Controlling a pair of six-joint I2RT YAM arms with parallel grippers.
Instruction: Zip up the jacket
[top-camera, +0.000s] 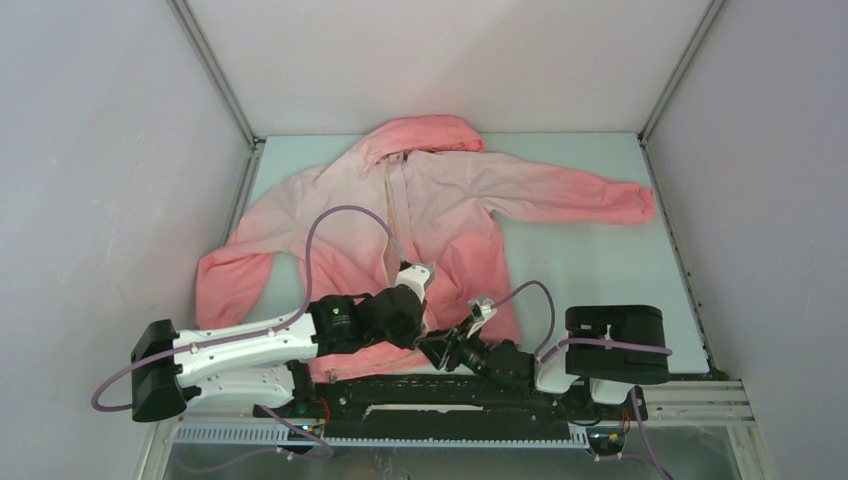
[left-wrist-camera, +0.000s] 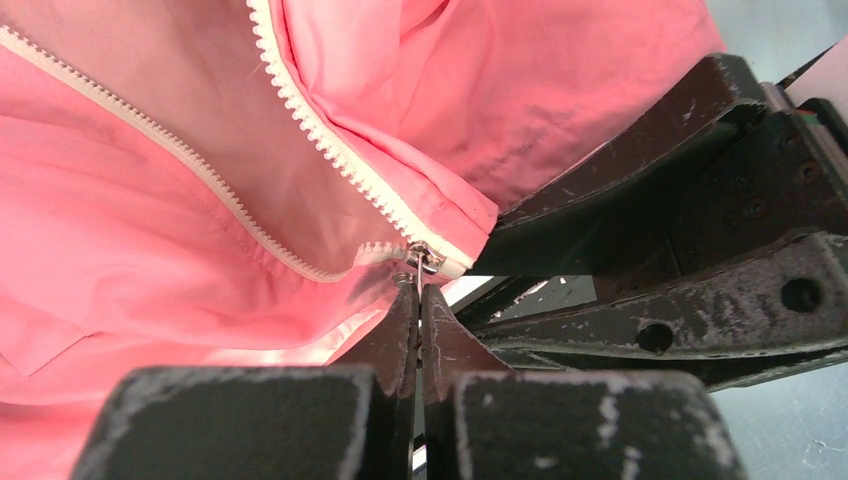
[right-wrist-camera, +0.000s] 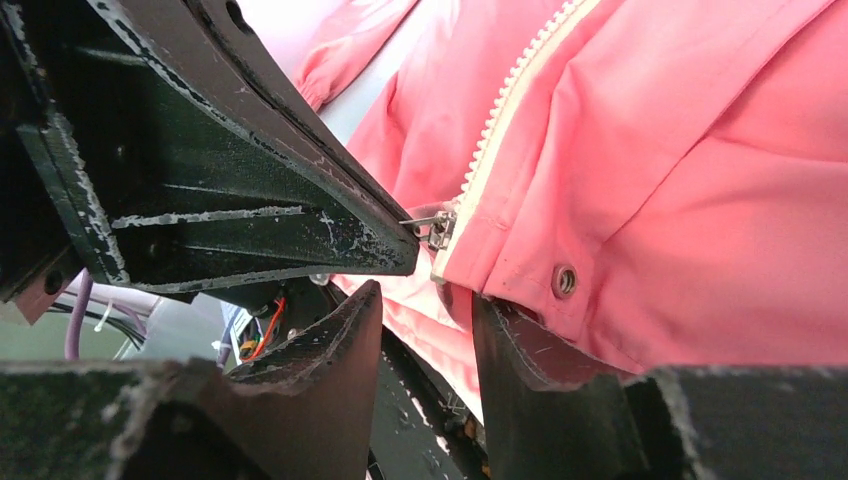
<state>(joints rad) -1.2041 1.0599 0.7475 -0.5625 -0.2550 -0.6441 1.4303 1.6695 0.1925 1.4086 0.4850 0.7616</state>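
Note:
The pink jacket (top-camera: 450, 200) lies spread on the table, hood at the far side, its whitish zipper (left-wrist-camera: 330, 150) open along the front. My left gripper (left-wrist-camera: 418, 285) is shut on the metal zipper pull (left-wrist-camera: 424, 261) at the hem, where the two rows of teeth meet. In the right wrist view its black finger (right-wrist-camera: 250, 200) ends at that pull (right-wrist-camera: 436, 228). My right gripper (right-wrist-camera: 425, 300) is open, its jaws standing either side of the hem corner (right-wrist-camera: 520, 270) just below the slider. In the top view both grippers (top-camera: 425, 332) (top-camera: 442, 350) meet at the near hem.
The right gripper's black fingers (left-wrist-camera: 690, 300) fill the right of the left wrist view, close to the left jaws. Grey walls enclose the table (top-camera: 600, 260) on three sides. The jacket's left sleeve (top-camera: 600, 200) stretches towards the right wall; the right sleeve (top-camera: 225, 275) folds near.

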